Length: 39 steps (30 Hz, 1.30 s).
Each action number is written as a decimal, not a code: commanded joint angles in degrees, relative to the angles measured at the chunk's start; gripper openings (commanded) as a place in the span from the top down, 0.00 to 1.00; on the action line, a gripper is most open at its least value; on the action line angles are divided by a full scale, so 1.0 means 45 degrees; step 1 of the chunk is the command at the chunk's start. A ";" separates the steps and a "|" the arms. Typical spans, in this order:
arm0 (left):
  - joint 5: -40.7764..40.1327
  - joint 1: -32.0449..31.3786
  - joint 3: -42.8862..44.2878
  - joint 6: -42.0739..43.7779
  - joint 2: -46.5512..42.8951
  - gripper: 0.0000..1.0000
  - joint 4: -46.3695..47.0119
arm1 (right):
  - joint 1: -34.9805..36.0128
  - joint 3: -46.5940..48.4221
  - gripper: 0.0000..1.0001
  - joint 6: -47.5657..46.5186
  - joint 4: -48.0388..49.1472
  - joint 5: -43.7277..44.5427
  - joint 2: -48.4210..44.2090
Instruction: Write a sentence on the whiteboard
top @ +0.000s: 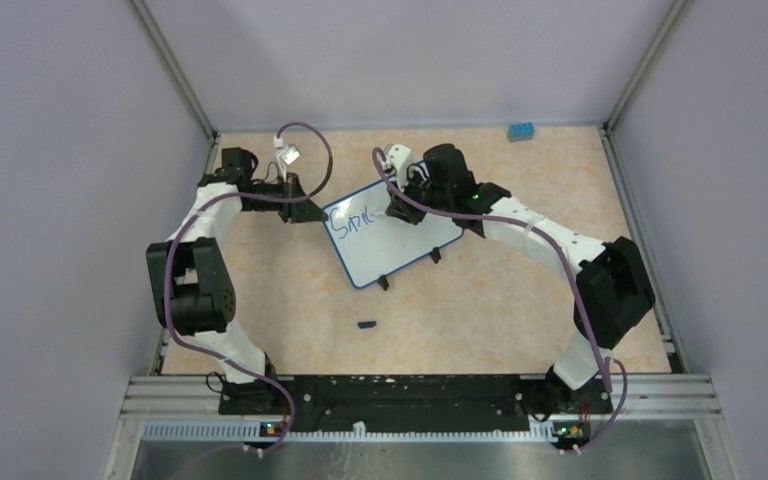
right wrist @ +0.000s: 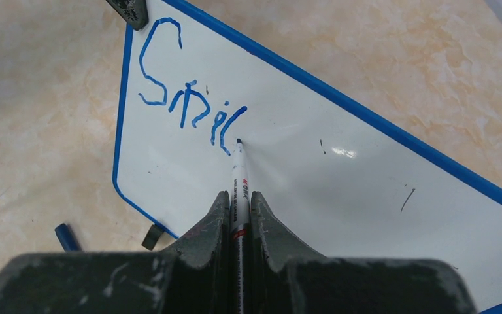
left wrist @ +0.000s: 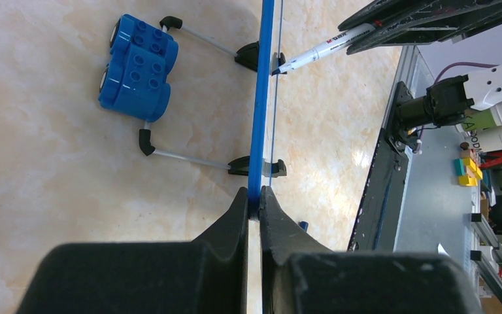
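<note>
Whiteboard (top: pixel 405 250): propped at a tilt on its feet (top: pixel 383 282) mid-desk (top: pixel 480 320), between the two arms.
Right gripper (right wrist: pixel 238 198): closed on the marker (right wrist: pixel 238 171), which runs straight out between the jaws, tip at the board just right of the last stroke.
Left gripper (left wrist: pixel 253 196): closed on the blue frame (left wrist: pixel 259 98) at the board's left edge, steadying it.
Sentence (right wrist: pixel 189 104): "Smil" stands in blue near the upper left corner. The "e" and the later words seem left, so the task looks early.
Step in hand: probably the "e". Press lightly and evenly so the board does not rock against the left grip. Make the loop small, level with the other letters, and leave room to the right.
Cap (top: pixel 366 324): on the desk in front of the board, apart from it.
Brick (left wrist: pixel 137 69): blue, on the desk behind the board.
Hard to tell: whether the tip truly touches. The board's right end is cut off in the right wrist view. How deep the frame sits in the left jaws is unclear.
</note>
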 commanded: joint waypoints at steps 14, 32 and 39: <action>-0.0142 -0.0230 0.0114 0.0540 -0.0247 1.00 -0.0136 | -0.0586 0.0488 1.00 -0.0239 0.0230 0.0557 -0.0196; -0.0127 -0.0230 0.0246 0.0540 -0.0138 1.00 -0.0159 | -0.0495 0.1416 1.00 0.0272 0.0188 0.0155 0.0582; -0.0113 -0.0230 0.0289 0.0551 -0.0124 1.00 -0.0198 | -0.0234 0.1320 1.00 0.0204 0.0114 0.0116 0.0667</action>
